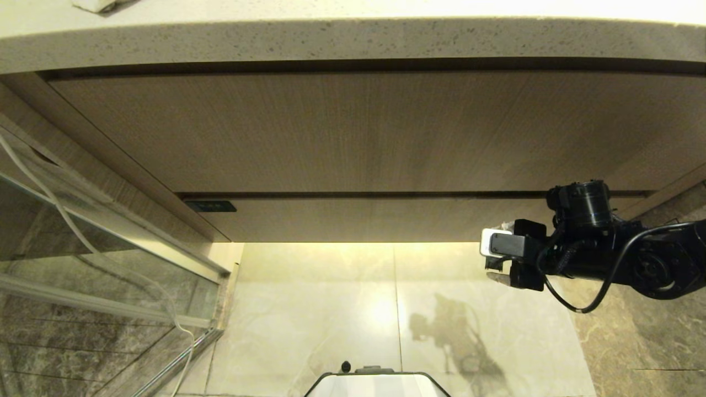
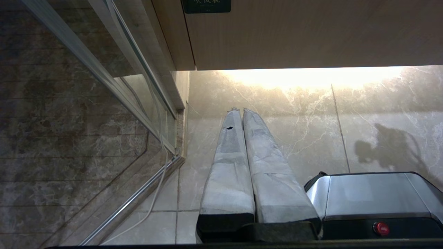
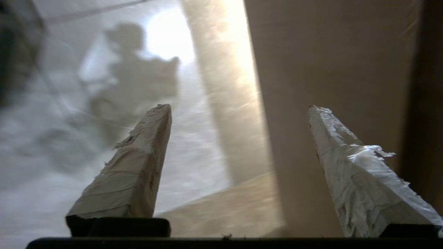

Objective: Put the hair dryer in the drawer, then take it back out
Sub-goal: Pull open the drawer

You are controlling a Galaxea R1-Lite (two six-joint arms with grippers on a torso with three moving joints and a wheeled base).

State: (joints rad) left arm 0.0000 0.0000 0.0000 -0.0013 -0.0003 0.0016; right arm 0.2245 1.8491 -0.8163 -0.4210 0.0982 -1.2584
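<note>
Right gripper (image 1: pixel 492 266) released and empty, low at the right end of the closed drawer (image 1: pixel 386 220).

Wrist view shows the taped fingers (image 3: pixel 135 173) spread wide with only the wood front and floor between them, nothing grasped. I read that as staging to work the drawer: the front is handleless, so I'd guess the dark gap along its top edge is the only place to hook. Drawer sits flush under the taller panel (image 1: pixel 353 132), below the countertop (image 1: pixel 353 38). Hair dryer is not in any view; can't tell if it's inside the drawer or up on the counter. Left gripper (image 2: pixel 242 112) parked beside my base, fingers pressed together, pointing mostly forward. Writing: a small dark label (image 1: pixel 210 206) at the drawer's left end, reading 吹风机 (hair dryer).
</note>
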